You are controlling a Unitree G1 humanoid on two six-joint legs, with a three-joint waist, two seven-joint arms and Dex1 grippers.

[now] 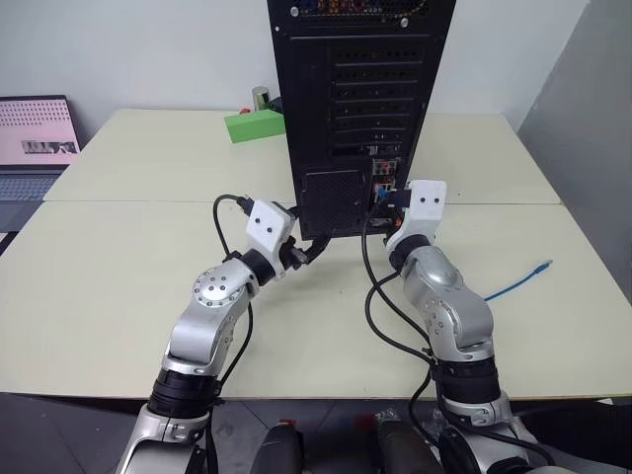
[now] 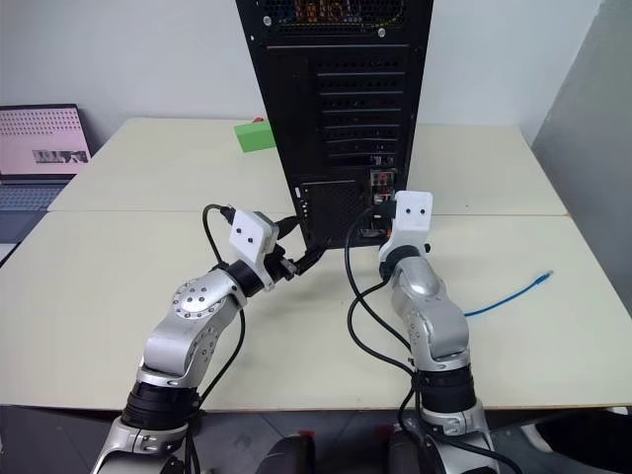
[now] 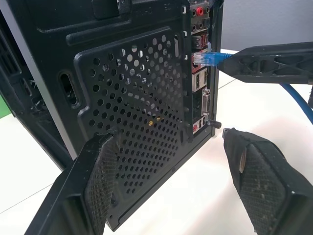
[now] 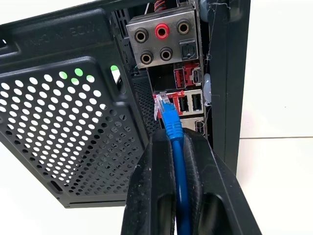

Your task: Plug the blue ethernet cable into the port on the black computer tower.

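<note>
Starting at the far left of the head view, a laptop [image 1: 37,138] sits open at the edge of the cream table [image 1: 128,267], with a green block [image 1: 255,125] farther back beside the tower.

The left gripper [image 3: 171,166] hovers level in front of the square mesh grille [image 3: 142,117] at the base of the black computer tower [image 1: 357,109]. Its two fingers stand well apart, one [image 3: 100,181] before the grille's lower corner and the other past the case edge. Nothing is held between them.

The tower stands upright at table centre, rear panel facing the robot, horizontal slot covers above and a narrow vertical connector strip at the grille's right.

The right gripper [image 4: 178,139] is clamped on the blue ethernet cable [image 4: 179,166] just behind its plug. The cable's long axis runs straight along the fingers, and the clear-bluish plug [image 4: 164,108] points forward into the connector strip. The plug tip is at the port [image 4: 161,100] beside the USB sockets, below the round audio jacks [image 4: 162,32]. Whether it is fully seated cannot be told.

To the right, the remaining cable trails across the table, with its free end [image 1: 539,267] lying well clear of the tower, pointing away to the right.
</note>
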